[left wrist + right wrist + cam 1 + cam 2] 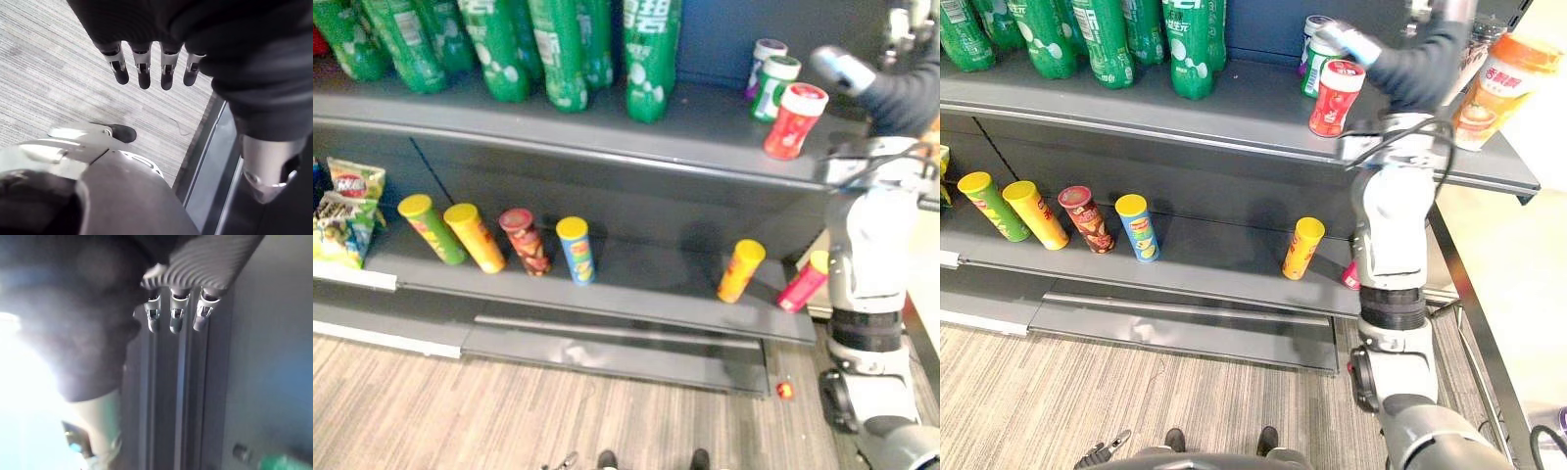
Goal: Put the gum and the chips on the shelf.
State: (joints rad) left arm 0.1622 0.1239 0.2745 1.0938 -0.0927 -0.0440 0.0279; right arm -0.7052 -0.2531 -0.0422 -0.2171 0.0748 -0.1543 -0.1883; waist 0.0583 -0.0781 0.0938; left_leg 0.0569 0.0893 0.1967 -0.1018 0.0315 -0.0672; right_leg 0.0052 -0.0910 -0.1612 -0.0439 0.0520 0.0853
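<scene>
Left hand point(166, 73) idle, fingers point(120, 71) loose. My right hand point(1351, 44) empty, fingers point(177, 320) straight, 2 o'clock of gum bottle point(1336, 98) on top shelf point(1136, 103); should back off without tipping it.

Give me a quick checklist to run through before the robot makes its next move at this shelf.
1. Left hand empty, fingers straight, hanging over the floor: ok.
2. Right hand empty, fingers straight: ok.
3. Red gum jar standing on the upper shelf: ok.
4. Right hand clear of the gum jars beside it: cannot tell.
5. Orange chips can and pink chips can on the lower shelf: ok.
6. Small red thing on the floor, whether it belongs on the shelf: cannot tell.
</scene>
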